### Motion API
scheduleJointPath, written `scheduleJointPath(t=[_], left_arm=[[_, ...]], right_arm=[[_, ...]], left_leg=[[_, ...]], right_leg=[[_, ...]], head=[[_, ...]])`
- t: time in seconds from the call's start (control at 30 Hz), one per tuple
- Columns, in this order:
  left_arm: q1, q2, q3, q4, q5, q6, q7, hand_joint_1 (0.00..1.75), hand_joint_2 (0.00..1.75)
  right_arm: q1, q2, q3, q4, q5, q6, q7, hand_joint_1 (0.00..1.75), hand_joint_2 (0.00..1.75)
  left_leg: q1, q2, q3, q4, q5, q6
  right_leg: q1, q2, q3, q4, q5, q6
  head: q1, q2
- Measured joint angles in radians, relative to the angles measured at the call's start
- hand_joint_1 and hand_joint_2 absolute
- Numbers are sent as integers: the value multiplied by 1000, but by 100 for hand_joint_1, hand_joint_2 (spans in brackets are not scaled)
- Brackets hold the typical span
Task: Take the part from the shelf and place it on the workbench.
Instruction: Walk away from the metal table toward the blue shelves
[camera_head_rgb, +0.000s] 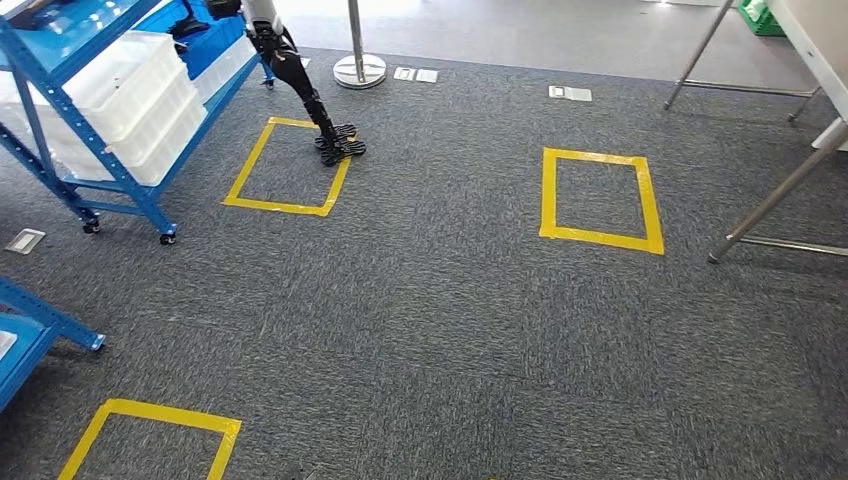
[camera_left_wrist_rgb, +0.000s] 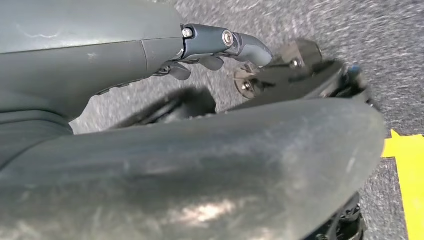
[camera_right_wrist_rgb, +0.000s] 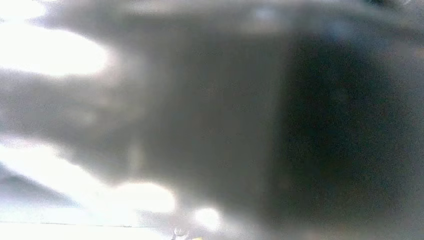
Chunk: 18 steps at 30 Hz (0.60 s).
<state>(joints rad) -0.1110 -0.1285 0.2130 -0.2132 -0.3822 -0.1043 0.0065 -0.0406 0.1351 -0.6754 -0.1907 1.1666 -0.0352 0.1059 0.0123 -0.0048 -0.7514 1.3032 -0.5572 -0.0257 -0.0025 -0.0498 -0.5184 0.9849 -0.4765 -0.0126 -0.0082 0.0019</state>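
Robot on grey carpet, walking between a blue shelf (camera_head_rgb: 90, 130) and a worktop (camera_head_rgb: 815, 50).

No part can be made out, perhaps in the shelf's white bins (camera_head_rgb: 130, 95). Best square up to the shelf first. The left wrist view shows the left hand (camera_left_wrist_rgb: 220, 47), fingers curled, holding nothing; the right wrist view is blurred, so its grasp can't be told.
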Motion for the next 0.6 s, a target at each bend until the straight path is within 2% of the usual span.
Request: scheduleJointPath(t=[0.03,0.07,0.1,0.17,0.2,0.27,0.3,0.33,0.4,0.47,0.5,0.53,0.57,0.6], left_arm=[[1,0,2,0,2,-6,-2,0,0],[2,0,4,0,4,-14,-4,0,0],[2,0,5,0,5,-21,-7,0,0],[0,0,6,0,9,-33,-15,0,0],[-1,0,7,0,12,-37,-19,0,0],[-1,1,9,0,16,-42,-23,0,0],[-1,1,10,0,16,-43,-25,0,0],[-1,1,10,0,17,-44,-27,0,0],[-3,1,10,0,20,-45,-33,0,0],[-4,1,10,0,22,-46,-38,0,0],[-4,2,10,0,21,-46,-40,0,0],[-3,2,10,0,21,-47,-42,0,0],[-3,2,10,0,20,-47,-44,0,0],[-3,2,10,0,19,-47,-46,0,0]], right_arm=[[0,0,0,0,0,1,0,0,0],[-1,0,0,0,1,3,1,0,0],[-1,0,0,0,1,3,1,0,0],[-1,0,0,0,3,4,0,0,0],[-2,-1,0,0,3,4,0,0,0],[-7,0,0,0,3,4,-1,0,0],[-9,0,0,0,3,4,-1,0,0],[-10,0,0,0,4,4,-2,0,0],[-9,1,0,0,4,5,-4,0,0],[-6,1,0,0,3,6,-6,0,0],[-6,1,0,0,3,6,-7,0,0],[-5,1,0,0,2,6,-7,0,0],[-5,1,0,0,2,6,-7,0,0],[-5,1,0,0,1,6,-7,0,0]], left_leg=[[4,5,17,-24,18,-4],[8,18,53,-84,48,-9],[10,40,96,-157,74,-12],[7,67,156,-258,104,-5],[3,68,163,-273,105,2],[-2,43,159,-276,110,20],[-2,32,156,-279,114,28],[0,21,155,-281,119,35],[2,-3,150,-283,125,47],[1,-30,144,-283,129,52],[1,-45,142,-283,131,53],[0,-60,141,-283,133,53],[0,-75,141,-283,135,51],[1,-89,141,-283,138,48]], right_leg=[[-1,-13,0,0,-1,1],[-3,-26,2,1,-2,4],[-3,-37,3,3,-6,8],[1,-56,3,9,-14,21],[3,-65,5,9,-16,27],[2,-81,9,8,-17,37],[0,-70,8,15,-24,41],[-2,-48,-2,37,-38,42],[-7,16,-56,150,-94,37],[-8,43,-124,288,-143,33],[-8,46,-140,315,-147,36],[-8,48,-135,298,-133,43],[-9,54,-110,243,-107,49],[-10,73,-73,165,-75,54]], head=[[0,0],[0,0],[-1,0],[1,0],[2,0],[5,0],[5,0],[6,0],[9,0],[10,0],[10,0],[10,0],[10,0],[10,0]])
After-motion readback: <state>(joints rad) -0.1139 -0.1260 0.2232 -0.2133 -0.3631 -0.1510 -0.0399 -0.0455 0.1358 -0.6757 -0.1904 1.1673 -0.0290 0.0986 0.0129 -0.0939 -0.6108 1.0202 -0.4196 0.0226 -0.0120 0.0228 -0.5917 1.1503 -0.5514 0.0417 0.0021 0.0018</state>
